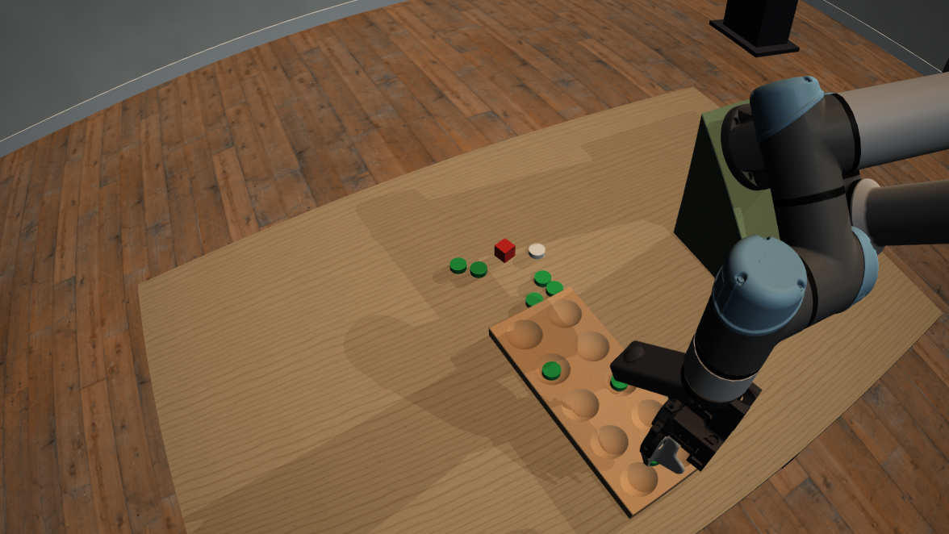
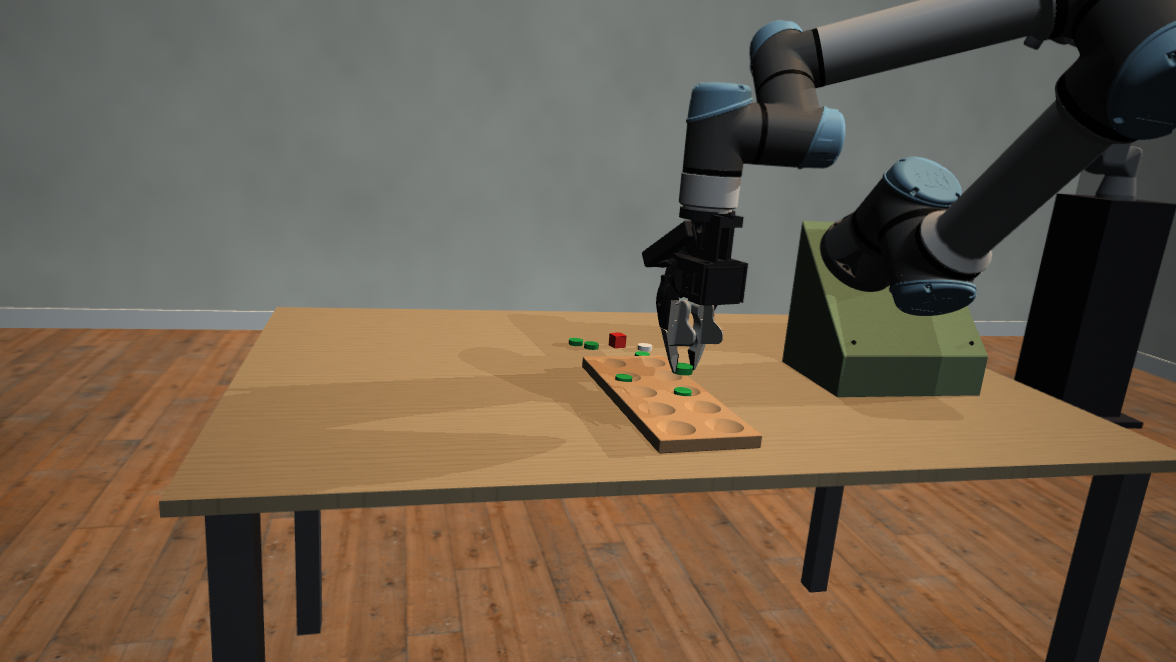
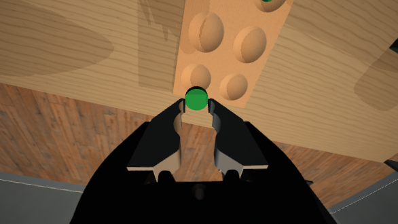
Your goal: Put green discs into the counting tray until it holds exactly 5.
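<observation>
The wooden counting tray lies on the table, angled toward the front right. Two green discs lie in its pockets, one on the left side and one on the right side, the latter partly hidden by the wrist. My gripper is shut on a green disc and holds it in the air above the tray's near end, over an end pocket. In the side view the gripper hangs well above the tray. Several loose green discs lie on the table beyond the tray.
Two loose green discs lie left of a red cube. A white disc lies right of the cube. Three green discs cluster at the tray's far end. The green robot base stands at the right.
</observation>
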Controlling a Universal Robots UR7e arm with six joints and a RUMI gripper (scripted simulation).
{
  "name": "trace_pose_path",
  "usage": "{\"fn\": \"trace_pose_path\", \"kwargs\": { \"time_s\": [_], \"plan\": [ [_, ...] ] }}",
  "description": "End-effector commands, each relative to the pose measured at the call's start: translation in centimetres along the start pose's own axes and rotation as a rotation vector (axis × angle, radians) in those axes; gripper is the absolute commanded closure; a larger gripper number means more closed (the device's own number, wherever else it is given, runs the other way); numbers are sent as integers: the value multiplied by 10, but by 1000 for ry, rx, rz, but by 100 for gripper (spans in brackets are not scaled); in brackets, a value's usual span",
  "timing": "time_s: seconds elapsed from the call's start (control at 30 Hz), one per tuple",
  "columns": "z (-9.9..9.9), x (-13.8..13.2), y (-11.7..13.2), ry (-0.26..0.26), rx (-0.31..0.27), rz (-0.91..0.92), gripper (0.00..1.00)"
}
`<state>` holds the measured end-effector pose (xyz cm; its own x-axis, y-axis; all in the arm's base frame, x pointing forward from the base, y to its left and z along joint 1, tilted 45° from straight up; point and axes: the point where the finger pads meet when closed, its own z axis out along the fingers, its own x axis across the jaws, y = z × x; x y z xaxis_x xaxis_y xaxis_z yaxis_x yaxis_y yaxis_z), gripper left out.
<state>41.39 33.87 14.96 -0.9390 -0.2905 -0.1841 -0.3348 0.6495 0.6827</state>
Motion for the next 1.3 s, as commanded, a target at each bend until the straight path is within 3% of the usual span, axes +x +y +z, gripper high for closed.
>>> {"fn": "trace_pose_path", "kwargs": {
  "time_s": [0.0,0.47,1.27],
  "plan": [
    [8,-1,0,-1,1,0,100],
    [70,-1,0,-1,0,0,100],
    [89,0,0,-1,0,0,100]
  ]
}}
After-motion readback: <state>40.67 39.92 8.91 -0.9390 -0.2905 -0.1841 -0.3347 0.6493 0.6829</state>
